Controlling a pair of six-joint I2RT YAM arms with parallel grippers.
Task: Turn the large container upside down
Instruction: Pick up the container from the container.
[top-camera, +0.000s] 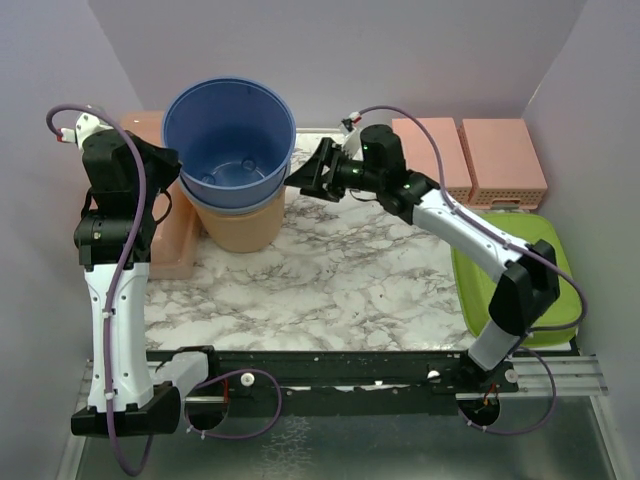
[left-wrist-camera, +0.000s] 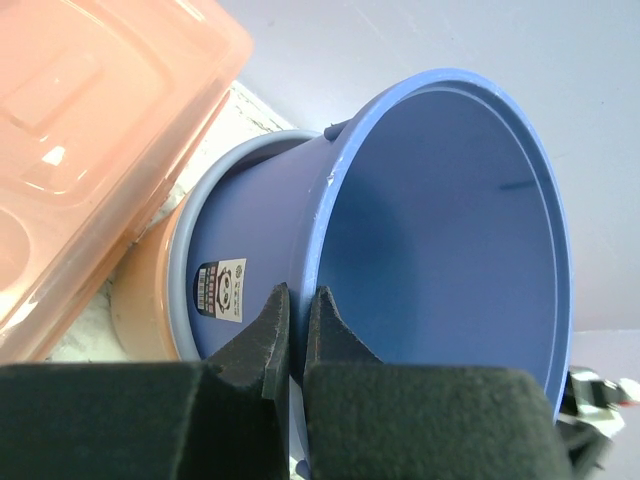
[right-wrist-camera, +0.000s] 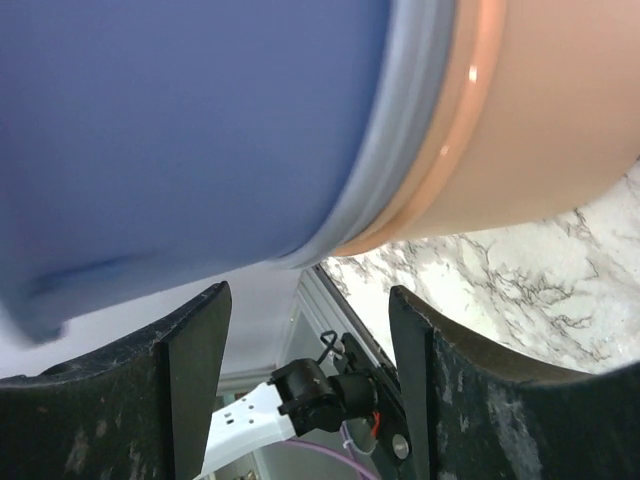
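Marble table (top-camera: 340, 280), top view: large blue container (top-camera: 228, 135) sat upright at 11 o'clock, nested in 2 lower pots (top-camera: 245, 225).
Left wrist: left gripper (left-wrist-camera: 298, 300) was pinched narrow on its rim wall.
Right wrist: right gripper (right-wrist-camera: 305, 295) was spread wide and empty, at the container's 3 o'clock side.
Risk: the 1-sided rim pinch could slip on tilt, or drag the lower pots along.

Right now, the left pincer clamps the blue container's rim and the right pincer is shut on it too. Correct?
No. The left pincer clamps the rim of the blue container, but the right pincer is open beside it, as the right wrist view shows.
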